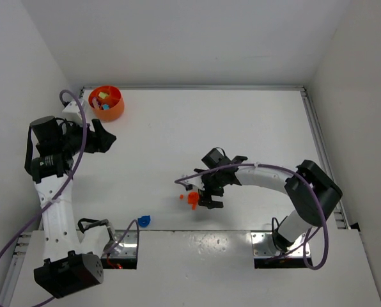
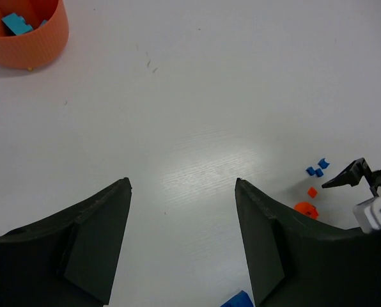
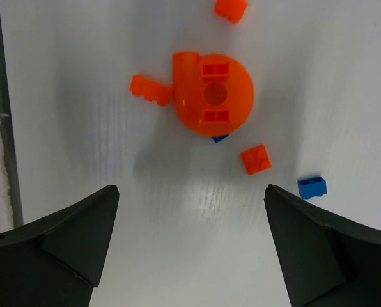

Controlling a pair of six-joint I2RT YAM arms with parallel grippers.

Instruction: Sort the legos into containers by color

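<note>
Orange bowl (image 1: 106,103), far left on the counter (image 1: 241,128), holds a few legos (image 1: 103,99); your left fingers (image 2: 82,249) near it stand apart, empty. One blue lego (image 1: 144,220) lies by the left base (image 1: 123,246). Your right fingers (image 3: 69,236) spread wide, empty, above a round orange lego (image 3: 213,96) among small orange and blue bricks (image 3: 256,158).

White bench (image 1: 241,128) boxed in by bare white walls (image 1: 190,38)
The bench top is a flat white sheet; the far wall, a left wall (image 1: 18,64) and a right wall (image 1: 363,77) rise from its edges, all plain and unmarked; a thin metal rail (image 1: 190,87) runs along the far edge and another (image 1: 321,153) runs down the right edge; a glossier white panel (image 1: 197,256) spans the near side; the light is soft and even, leaving a faint streaked sheen (image 2: 206,163) and showing a few tiny dark scuffs (image 2: 149,64) on the surface.
</note>
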